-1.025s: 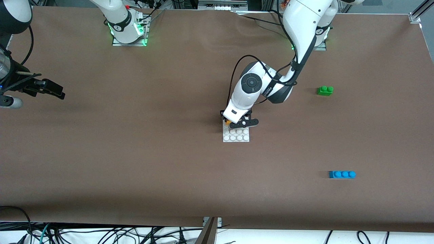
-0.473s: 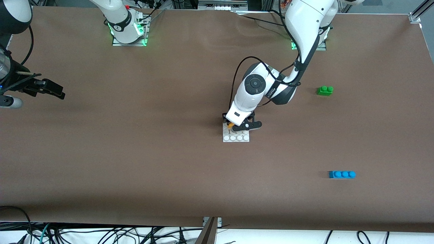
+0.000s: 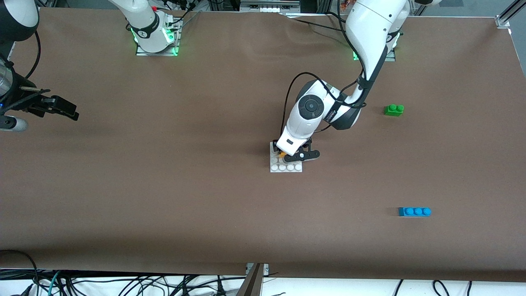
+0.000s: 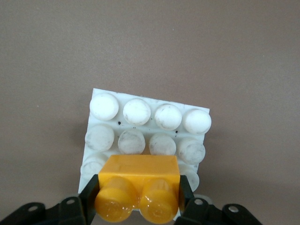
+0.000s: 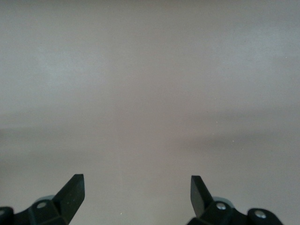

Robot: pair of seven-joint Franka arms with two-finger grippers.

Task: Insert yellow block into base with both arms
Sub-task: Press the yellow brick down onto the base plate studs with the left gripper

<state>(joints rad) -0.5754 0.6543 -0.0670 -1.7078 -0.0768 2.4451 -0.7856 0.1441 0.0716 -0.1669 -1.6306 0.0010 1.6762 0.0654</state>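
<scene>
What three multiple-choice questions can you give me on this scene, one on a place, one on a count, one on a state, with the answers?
1. What is the left gripper over?
A. the green brick
B. the base
C. the blue brick

2. How many studs does the blue brick have?
A. two
B. three
C. four

3. What state is the right gripper in?
A. open, holding nothing
B. shut on the yellow block
C. shut on the base

Answers:
1. B: it holds the yellow block above the white base.
2. B: three round studs show in a row.
3. A: its fingers stand apart over bare table.
</scene>
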